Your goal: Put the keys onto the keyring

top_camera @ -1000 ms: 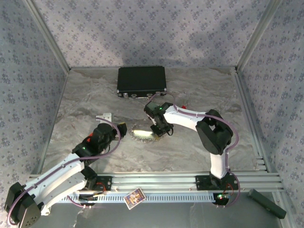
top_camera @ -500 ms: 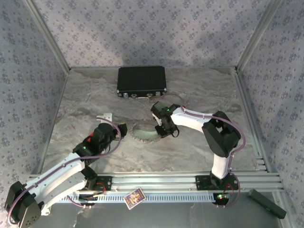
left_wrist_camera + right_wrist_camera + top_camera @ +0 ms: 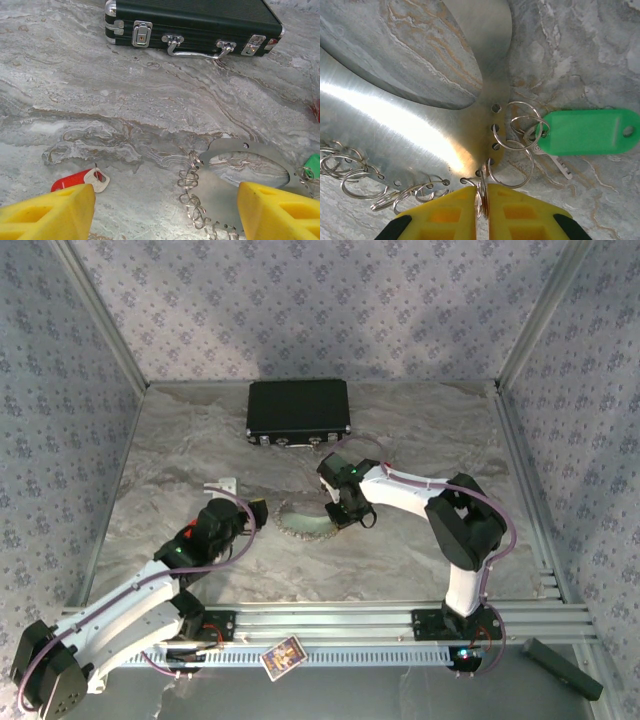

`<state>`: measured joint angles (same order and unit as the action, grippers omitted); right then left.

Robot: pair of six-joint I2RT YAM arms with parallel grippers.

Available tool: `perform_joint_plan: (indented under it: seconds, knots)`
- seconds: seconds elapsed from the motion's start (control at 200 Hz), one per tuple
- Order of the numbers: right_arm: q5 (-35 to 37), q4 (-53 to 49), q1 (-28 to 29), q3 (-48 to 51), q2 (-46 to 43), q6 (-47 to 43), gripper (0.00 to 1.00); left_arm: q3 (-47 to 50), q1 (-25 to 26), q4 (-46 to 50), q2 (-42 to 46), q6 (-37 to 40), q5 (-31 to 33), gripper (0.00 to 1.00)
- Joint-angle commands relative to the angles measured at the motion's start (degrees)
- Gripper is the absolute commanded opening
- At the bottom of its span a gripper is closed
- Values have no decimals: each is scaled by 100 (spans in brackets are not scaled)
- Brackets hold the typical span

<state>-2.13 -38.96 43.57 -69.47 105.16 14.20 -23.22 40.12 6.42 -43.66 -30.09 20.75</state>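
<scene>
Left tool [image 3: 166,196] open, yellow fingers [image 3: 55,212] spread to lower corners. Red key [image 3: 80,181] flat on surface [image 3: 150,100], lower left. Keyring [image 3: 215,195] lies centre-right. Right tool [image 3: 481,200] pinched closed on keyring's rim ring. Green key [image 3: 590,131] far right, touching keyring's rings.

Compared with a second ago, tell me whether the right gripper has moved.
Yes. In the top view the right gripper has shifted slightly right, now under the right end of the black case; a second ago it sat nearer the case's middle.
</scene>
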Motion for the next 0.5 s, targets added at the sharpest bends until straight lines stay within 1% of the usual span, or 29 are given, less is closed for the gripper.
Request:
perform_joint_plan:
  seconds: [0.0, 0.19, 0.285, 0.365, 0.495]
  knots:
    - [150, -129, -40, -144, 137, 39, 13, -157, -22, -45, 3, -6, -19, 74]
    - [186, -193, -37, -232, 197, 22, 13, -181, -27, 0, 28, 3, -12, 74]
    - [213, -205, -46, -271, 189, 15, 8, -183, -26, 18, 52, 3, -1, 74]
    - [226, -261, -50, -307, 185, 4, 0, -183, -27, 31, 81, 4, 6, 74]
    - [289, -321, -33, -364, -6, -64, 0, -196, -31, 61, 119, 61, 12, 74]
